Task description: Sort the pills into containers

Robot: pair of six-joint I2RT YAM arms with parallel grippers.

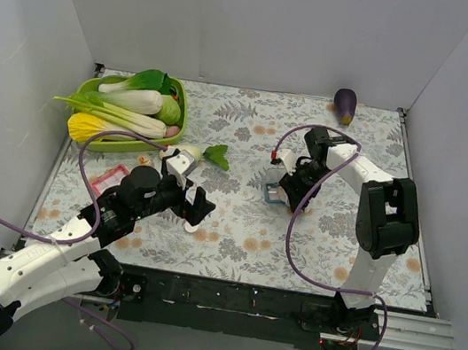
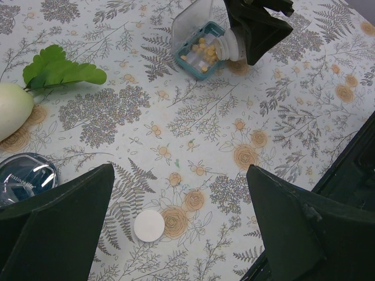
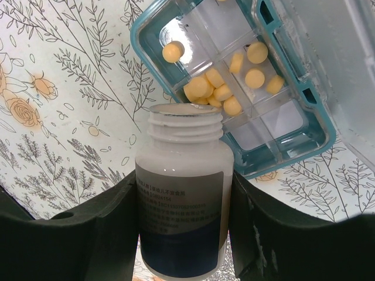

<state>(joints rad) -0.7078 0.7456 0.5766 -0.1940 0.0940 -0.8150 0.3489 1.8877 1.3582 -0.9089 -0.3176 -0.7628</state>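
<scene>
Several yellow pills (image 3: 214, 88) lie in the compartments of a teal-rimmed clear tray (image 3: 146, 52) with its lid open. My right gripper (image 3: 181, 193) is shut on an uncapped white pill bottle (image 3: 181, 216), tipped with its mouth over the tray's edge. In the top view the right gripper (image 1: 291, 185) is at the tray (image 1: 272, 197), right of centre. The left wrist view shows the tray (image 2: 186, 61), pills (image 2: 202, 50) and bottle (image 2: 229, 47) too. My left gripper (image 2: 179, 175) is open and empty above the table, over a white cap (image 2: 149, 225).
A green basket (image 1: 182, 112) of vegetables stands at the back left. An eggplant (image 1: 344, 105) lies at the back right. A white radish with a green leaf (image 2: 12, 108) lies near the left arm. A red-rimmed tray (image 1: 110, 177) and a blue-grey round dish (image 2: 26, 175) are on the left.
</scene>
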